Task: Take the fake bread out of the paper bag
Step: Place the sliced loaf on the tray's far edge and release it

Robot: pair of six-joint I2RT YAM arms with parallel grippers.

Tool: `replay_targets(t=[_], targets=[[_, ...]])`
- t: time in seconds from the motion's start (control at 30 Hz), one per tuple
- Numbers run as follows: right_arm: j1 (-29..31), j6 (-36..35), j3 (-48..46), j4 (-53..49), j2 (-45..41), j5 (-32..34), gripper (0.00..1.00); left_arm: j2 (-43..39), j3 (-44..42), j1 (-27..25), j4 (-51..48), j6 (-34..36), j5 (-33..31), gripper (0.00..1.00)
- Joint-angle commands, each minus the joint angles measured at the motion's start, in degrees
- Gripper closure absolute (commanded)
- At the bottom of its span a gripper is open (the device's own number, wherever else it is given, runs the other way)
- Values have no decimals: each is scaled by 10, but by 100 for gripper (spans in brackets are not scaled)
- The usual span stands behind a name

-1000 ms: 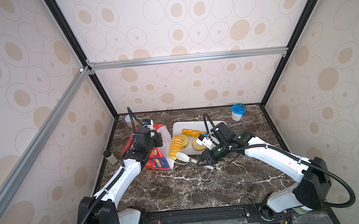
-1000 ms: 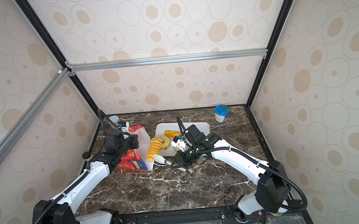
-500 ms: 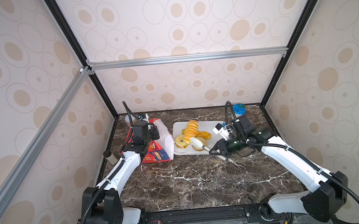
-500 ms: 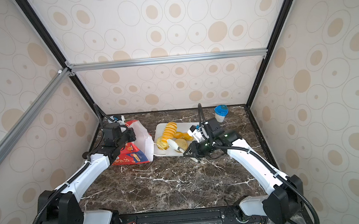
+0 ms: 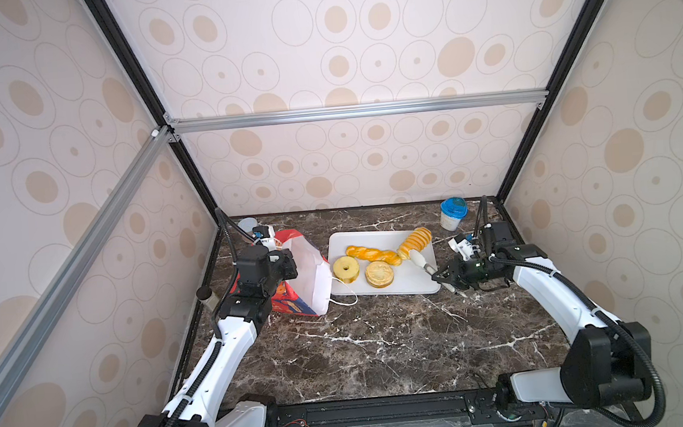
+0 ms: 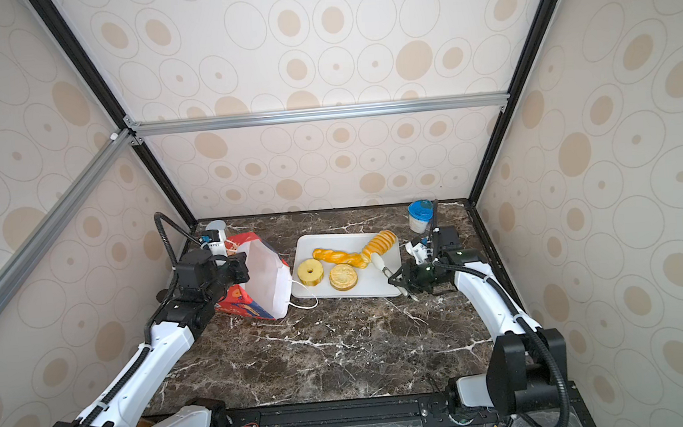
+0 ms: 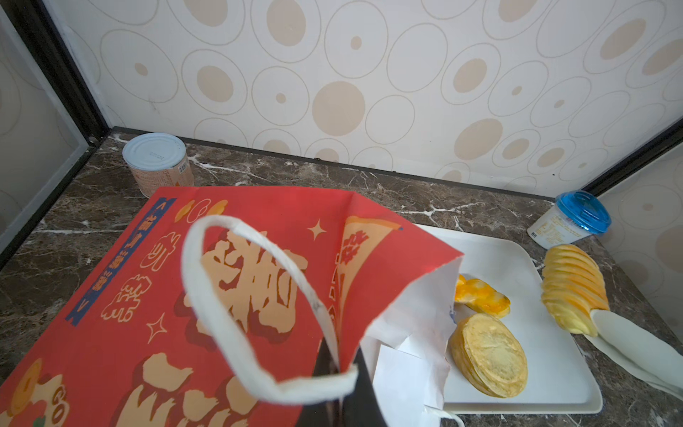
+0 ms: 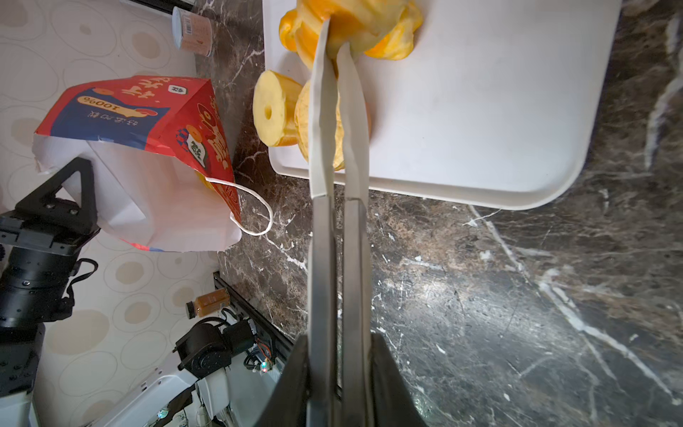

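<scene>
Right claw [image 5: 443, 279] (clamping tongs [image 5: 418, 258]) — ridged loaf [image 5: 416, 241] pinched at their tips.

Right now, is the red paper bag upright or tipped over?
Tipped over. The red paper bag lies on its side, white-lined mouth facing the white tray, one string handle on the tabletop.

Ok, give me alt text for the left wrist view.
The left gripper pinches the rim of the red paper bag, whose white string handle loops up in front. Beside it a white tray holds a flat round bun and a braid; tongs grip a ridged loaf.
</scene>
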Motion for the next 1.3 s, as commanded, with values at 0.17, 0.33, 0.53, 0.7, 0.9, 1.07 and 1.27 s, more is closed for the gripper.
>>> replay_targets(t=[0.17, 0.33, 0.53, 0.7, 0.9, 1.07, 1.27], targets=[[-24, -40, 1, 19, 40, 3, 100, -19, -16, 5, 8, 13, 19, 100], [-24, -58, -18, 22, 67, 8, 100, -14, -17, 6, 13, 19, 22, 100], [-24, -74, -25, 31, 99, 29, 100, -8, -18, 6, 20, 18, 37, 100], [-24, -58, -15, 40, 102, 24, 83, -23, -21, 6, 8, 44, 93, 100], [-19, -13, -48, 66, 39, 31, 61, -59, -39, 4, -20, 76, 155, 100], [-9, -3, -60, 40, -19, 53, 57, -92, -58, 4, -59, 116, 162, 100], [-3, 9, -66, 12, -83, 57, 57, -123, -70, 1, -98, 132, 155, 100]])
